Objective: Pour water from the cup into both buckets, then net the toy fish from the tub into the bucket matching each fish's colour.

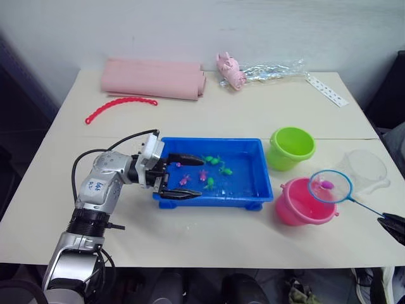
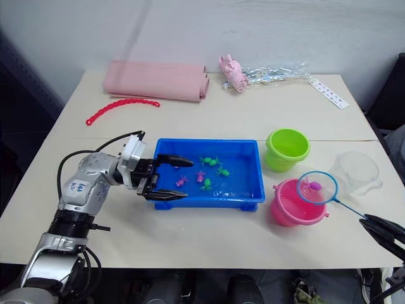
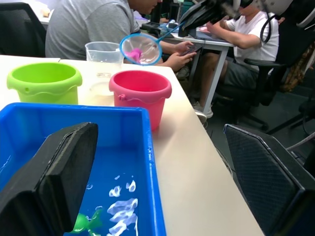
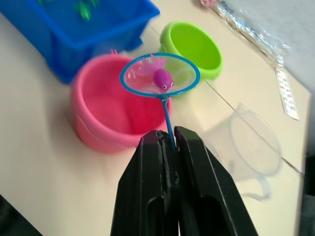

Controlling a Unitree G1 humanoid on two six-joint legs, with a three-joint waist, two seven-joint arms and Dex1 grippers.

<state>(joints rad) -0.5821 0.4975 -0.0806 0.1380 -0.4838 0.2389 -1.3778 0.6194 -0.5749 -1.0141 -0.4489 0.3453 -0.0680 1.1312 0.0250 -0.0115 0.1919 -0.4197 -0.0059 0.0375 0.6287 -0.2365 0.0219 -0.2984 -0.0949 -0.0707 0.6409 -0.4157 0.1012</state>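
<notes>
The blue tub [image 1: 209, 142] holds water and several tiny toy fish, green ones [image 1: 225, 170] and pink ones [image 1: 184, 180]. My left gripper [image 1: 201, 178] is open at the tub's left end, one finger over the water and the other along the front wall. My right gripper [image 4: 169, 133] is shut on the net's stick. The net's blue hoop [image 1: 330, 186] hangs above the pink bucket's [image 1: 297, 206] right rim, with a magenta fish [image 4: 163, 78] in the mesh. Behind the pink bucket stands the green bucket [image 1: 291, 147]. The clear cup [image 1: 364, 170] stands to their right.
At the back of the table lie a rolled pink cloth [image 1: 154, 78], a red beaded chain [image 1: 120, 104], a pale-pink pig toy [image 1: 231, 69], a clear plastic bag [image 1: 272, 68] and a white strip [image 1: 327, 90]. People [image 3: 88, 24] sit beyond the table's right side.
</notes>
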